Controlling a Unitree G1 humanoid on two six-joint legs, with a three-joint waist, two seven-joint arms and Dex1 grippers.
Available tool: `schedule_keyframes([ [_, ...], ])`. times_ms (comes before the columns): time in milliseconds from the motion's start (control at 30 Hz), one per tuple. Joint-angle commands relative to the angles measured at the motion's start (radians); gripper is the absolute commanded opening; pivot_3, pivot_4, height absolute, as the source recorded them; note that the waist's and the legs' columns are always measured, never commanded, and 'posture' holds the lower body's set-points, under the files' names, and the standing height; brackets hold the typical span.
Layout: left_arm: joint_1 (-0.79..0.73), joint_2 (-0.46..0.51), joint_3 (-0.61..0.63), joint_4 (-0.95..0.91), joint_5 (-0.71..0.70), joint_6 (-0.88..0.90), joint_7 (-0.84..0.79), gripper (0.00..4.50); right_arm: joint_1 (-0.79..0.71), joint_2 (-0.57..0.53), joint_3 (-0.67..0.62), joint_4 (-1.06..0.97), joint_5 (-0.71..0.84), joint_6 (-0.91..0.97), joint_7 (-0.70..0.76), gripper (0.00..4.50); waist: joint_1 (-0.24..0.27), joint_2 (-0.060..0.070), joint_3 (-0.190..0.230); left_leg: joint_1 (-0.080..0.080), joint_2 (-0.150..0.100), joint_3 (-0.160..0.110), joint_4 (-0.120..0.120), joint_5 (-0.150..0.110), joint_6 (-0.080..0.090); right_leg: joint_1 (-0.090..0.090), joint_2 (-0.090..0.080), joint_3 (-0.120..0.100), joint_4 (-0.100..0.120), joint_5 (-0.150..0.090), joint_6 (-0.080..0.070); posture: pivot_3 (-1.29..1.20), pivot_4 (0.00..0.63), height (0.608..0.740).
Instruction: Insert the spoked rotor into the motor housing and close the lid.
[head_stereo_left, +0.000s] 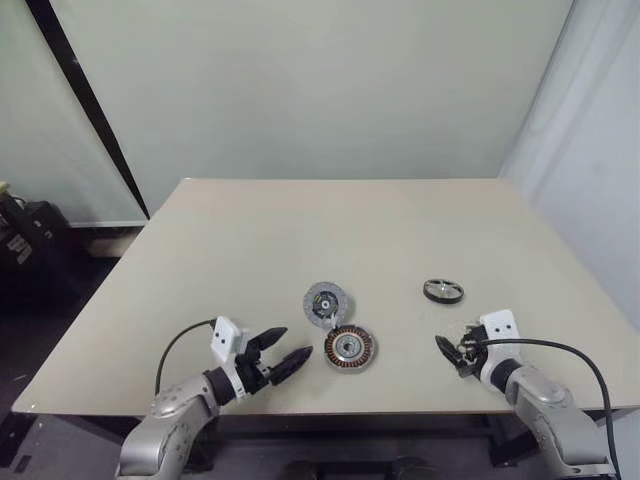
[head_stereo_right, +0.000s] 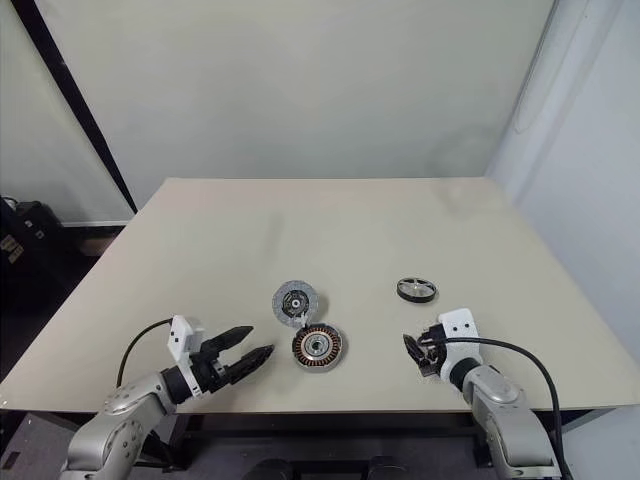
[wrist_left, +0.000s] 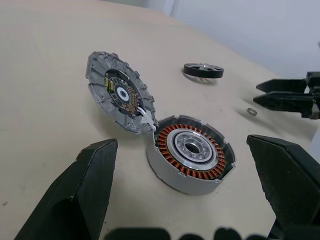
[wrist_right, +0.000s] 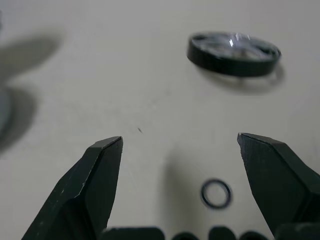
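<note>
Left gripper (head_stereo_left: 283, 356): near the table's front edge, jaws spread wide, holding nothing, pointed toward the motor housing just beside it.

Right gripper (head_stereo_left: 449, 352): near the front edge on the right side, jaws spread, holding nothing.

Small ring (wrist_right: 216, 193): dark, thin, lying flat on the table between the right gripper's fingers, touching neither.

Motor housing (head_stereo_left: 349, 347): round silver shell, copper windings around a silver hub, open side up, resting on the table between the two grippers, nearer the left one.

Lid (head_stereo_left: 327, 302): grey disc, tilted up on edge, touching the housing's far rim by a small white piece; inner face with circuit parts showing.

Spoked rotor (head_stereo_left: 443, 291): dark wheel lying flat, beyond the right gripper, well apart from the housing.

Table (head_stereo_left: 300, 230): pale beige top, bearing all items.
</note>
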Motion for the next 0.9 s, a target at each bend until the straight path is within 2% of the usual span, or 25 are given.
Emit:
schedule_keyframes([
  [33, -0.024, 0.005, -0.005, -0.003, 0.006, -0.015, -0.017, 4.43, -0.026, -0.004, -0.005, -0.035, -0.016, 0.042, -0.028, 4.01, 0.000, 0.000, 0.000, 0.000, 0.000, 0.000, 0.000, 0.000, 0.000, 0.000, 0.000, 0.000, 0.000, 0.000, 0.000, 0.00, 0.000, 0.740],
  [367, -0.051, 0.063, -0.042, 0.021, 0.020, 0.029, -0.075, 4.43, -0.040, -0.002, 0.032, 0.030, -0.041, 0.104, -0.034, 4.01, 0.000, 0.000, 0.000, 0.000, 0.000, 0.000, 0.000, 0.000, 0.000, 0.000, 0.000, 0.000, 0.000, 0.000, 0.000, 0.00, 0.000, 0.740],
  [900, -0.055, 0.181, -0.145, -0.016, 0.062, 0.069, -0.197, 4.43, -0.061, 0.033, -0.016, 0.101, -0.040, 0.133, -0.074, 4.01, -0.002, -0.001, 0.000, 0.000, 0.000, 0.000, 0.000, 0.000, 0.000, 0.000, 0.000, 0.001, 0.000, 0.000, 0.000, 0.00, 0.000, 0.740],
])
